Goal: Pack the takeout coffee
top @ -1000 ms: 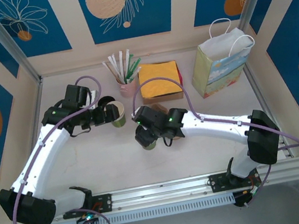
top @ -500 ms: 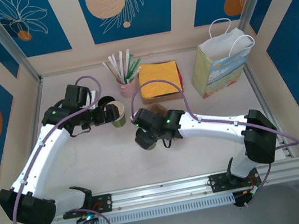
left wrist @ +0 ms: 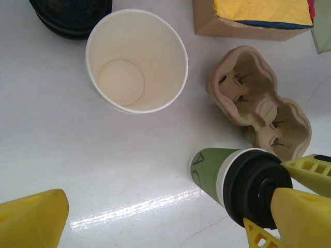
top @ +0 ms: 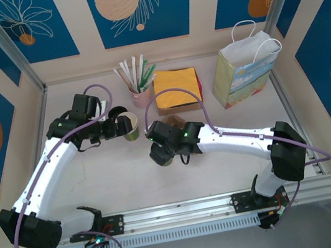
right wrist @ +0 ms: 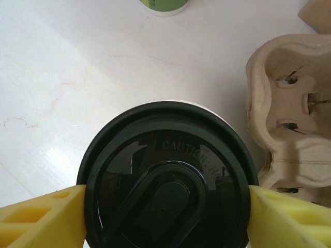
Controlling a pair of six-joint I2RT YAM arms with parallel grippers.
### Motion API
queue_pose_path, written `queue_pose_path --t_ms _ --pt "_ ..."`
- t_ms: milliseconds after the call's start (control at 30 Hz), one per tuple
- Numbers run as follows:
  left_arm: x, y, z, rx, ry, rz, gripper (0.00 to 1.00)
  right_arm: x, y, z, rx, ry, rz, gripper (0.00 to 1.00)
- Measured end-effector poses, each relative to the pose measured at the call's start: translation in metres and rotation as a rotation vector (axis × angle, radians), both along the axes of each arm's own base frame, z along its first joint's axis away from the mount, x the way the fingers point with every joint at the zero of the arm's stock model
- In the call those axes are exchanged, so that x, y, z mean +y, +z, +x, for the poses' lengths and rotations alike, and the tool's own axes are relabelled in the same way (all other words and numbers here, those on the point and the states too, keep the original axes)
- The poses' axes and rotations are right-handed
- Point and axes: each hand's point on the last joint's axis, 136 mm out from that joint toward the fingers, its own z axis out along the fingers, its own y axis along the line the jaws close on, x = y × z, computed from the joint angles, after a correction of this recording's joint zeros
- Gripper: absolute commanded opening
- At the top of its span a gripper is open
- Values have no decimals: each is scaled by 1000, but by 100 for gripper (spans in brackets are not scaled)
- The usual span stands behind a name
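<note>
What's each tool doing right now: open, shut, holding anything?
Left tool: open, holding nothing.
Right tool: part open, not yet closed on the takeout coffee.

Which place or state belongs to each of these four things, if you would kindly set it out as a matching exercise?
Things:
1. takeout coffee
2. lidless paper cup
3. cardboard cup carrier
4. paper gift bag

Places or states:
A. both slots empty
B. standing at the far right, handles up
C. between the fingers of the right gripper
D. upright, white inside showing

Pairs: 1-C, 2-D, 3-A, 4-B
</note>
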Motion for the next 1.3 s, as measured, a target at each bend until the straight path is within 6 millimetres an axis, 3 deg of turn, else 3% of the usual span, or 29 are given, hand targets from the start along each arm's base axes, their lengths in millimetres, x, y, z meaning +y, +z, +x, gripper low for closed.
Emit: queue_pose_path --t_ms 500,867,1100,1300 --pt "0 0 0 0 -1 0 100 0 -3 3 5 -6 -7 76" --pt "0 -2 1 5 -1 2 100 0 -3 3 6 -8 -7 85" --pt "-1 -2 0 7 -2 -1 100 8 14 8 -15 -9 29 90" --pt "-9 -2 0 13 -14 -43 100 5 26 14 -5 -44 79 87"
